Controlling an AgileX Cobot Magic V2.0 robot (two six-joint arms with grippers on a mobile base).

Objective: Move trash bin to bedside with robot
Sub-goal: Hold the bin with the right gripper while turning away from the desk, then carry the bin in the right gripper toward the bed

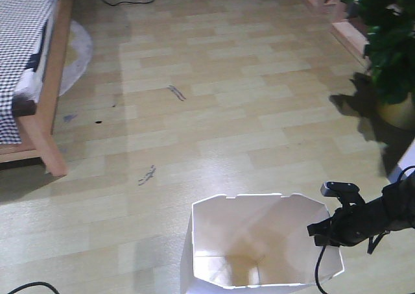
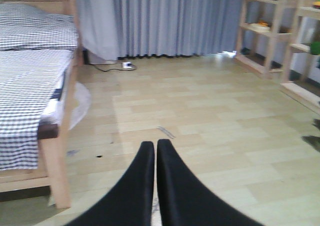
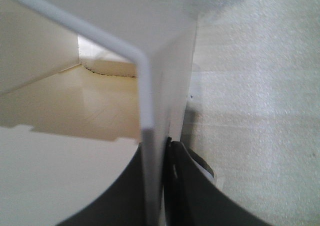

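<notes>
Right end effector [image 1: 326, 231] is clamped on the right wall of the white thin-walled angular-rimmed plastic trash bin [image 1: 259, 242], with one black finger [image 3: 107, 206] inside and the other outside. The bin is held above the pale wood-plank floor [image 1: 227, 112], bottom centre of the front view, well apart from the reddish-brown wooden-framed bed with black-and-white checked bedding [image 1: 57, 80] at upper left. Left end effector [image 2: 156, 148] has its fingers pressed together on nothing, above the floor.

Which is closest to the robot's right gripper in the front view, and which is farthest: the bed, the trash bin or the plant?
1. Trash bin: the right gripper clamps its right wall.
2. Potted plant: right side, farther back.
3. Bed: far left.
</notes>
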